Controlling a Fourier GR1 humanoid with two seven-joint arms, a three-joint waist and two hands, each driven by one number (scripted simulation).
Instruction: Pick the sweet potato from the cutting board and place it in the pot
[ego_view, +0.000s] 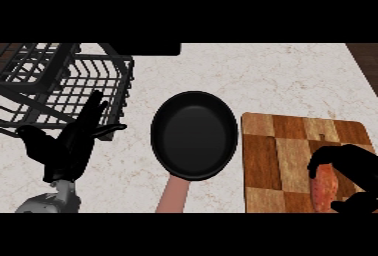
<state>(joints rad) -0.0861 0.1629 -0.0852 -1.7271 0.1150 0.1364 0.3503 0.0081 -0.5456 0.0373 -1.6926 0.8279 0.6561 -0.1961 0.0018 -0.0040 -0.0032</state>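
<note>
Now our right hand (353, 167) curls round the sweet potato (323, 190), an orange-red, elongated tuber on the cutting board (284, 150); our left hand (70, 142) rests open.

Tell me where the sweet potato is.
In the head view the sweet potato lies low on the cutting board at right, under the curled right hand.

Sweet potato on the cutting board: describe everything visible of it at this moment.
The sweet potato is an elongated, reddish-orange root with a slightly mottled skin, lying lengthwise on the lower right part of the checkered wooden cutting board. Only its left flank shows; the right hand curls over it from the right, a finger arching past its upper end and the thumb near its lower end. It rests on the board, not lifted as far as can be told. Its full length is hidden.
</note>
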